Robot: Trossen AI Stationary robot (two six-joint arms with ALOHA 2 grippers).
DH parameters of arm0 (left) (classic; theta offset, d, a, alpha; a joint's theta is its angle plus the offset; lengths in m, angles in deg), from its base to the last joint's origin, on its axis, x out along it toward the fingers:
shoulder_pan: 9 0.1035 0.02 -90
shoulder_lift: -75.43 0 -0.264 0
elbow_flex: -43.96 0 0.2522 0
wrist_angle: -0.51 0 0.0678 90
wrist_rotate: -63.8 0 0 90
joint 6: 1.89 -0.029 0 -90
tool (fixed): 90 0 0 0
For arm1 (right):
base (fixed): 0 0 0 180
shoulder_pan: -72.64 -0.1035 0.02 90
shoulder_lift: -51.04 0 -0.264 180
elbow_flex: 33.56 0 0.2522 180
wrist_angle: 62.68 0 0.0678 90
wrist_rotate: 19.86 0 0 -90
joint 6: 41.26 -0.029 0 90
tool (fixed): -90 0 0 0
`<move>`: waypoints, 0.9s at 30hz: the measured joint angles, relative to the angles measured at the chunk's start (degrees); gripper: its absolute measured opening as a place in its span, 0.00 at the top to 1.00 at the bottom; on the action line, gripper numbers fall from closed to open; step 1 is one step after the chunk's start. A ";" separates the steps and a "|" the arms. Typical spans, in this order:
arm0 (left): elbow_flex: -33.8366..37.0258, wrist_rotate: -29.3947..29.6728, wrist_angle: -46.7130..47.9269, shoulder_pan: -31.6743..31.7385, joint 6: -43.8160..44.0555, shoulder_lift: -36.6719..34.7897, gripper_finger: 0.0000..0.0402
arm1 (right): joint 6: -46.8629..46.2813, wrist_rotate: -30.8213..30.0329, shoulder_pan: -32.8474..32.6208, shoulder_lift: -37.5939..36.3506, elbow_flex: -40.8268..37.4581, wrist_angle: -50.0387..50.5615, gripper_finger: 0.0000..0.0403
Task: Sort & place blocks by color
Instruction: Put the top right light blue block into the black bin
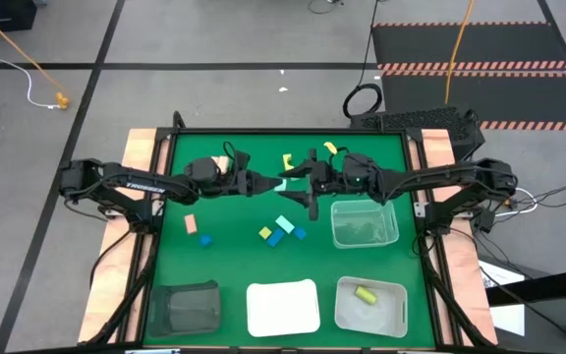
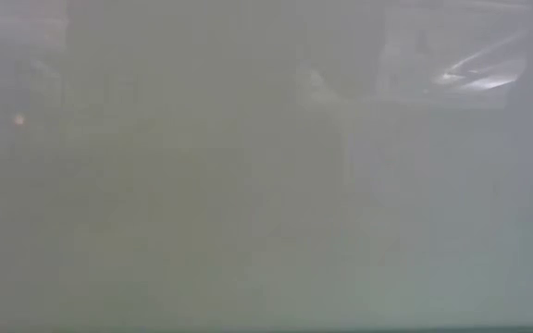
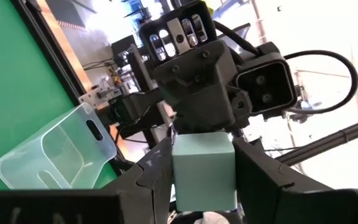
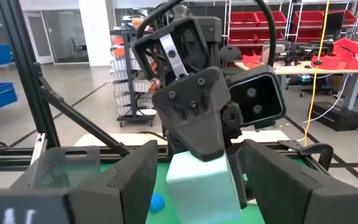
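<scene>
The counter (image 1: 224,251) wears a matt green covering that looks like felt, edged by pale bare wood (image 1: 138,149). The mint block (image 3: 202,171) has a smooth, matt painted finish. Both the left claw (image 3: 201,186) and right claw (image 4: 194,180) look like dark matt plastic. The clear bin (image 1: 364,224) is glossy see-through plastic; the white tray (image 1: 282,307) looks smooth plastic.
</scene>
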 joint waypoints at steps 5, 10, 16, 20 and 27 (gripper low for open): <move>0.00 0.27 0.04 0.32 0.01 0.00 0.66 | 0.01 -0.05 0.00 -4.17 0.00 6.73 0.43; 0.00 0.32 0.04 0.32 0.04 0.00 0.66 | -0.01 -0.08 0.00 -10.04 0.00 16.11 0.43; 0.00 0.36 0.88 -0.06 1.00 0.00 0.66 | -0.78 -0.08 0.00 -16.29 0.00 24.52 0.44; 0.00 -4.94 3.98 -2.26 3.92 -0.02 0.66 | -4.61 -0.12 0.00 -19.42 0.00 32.91 0.44; 0.00 -10.19 9.55 -11.76 15.74 -0.02 0.64 | -10.69 -0.10 0.00 -20.86 -0.02 47.06 0.44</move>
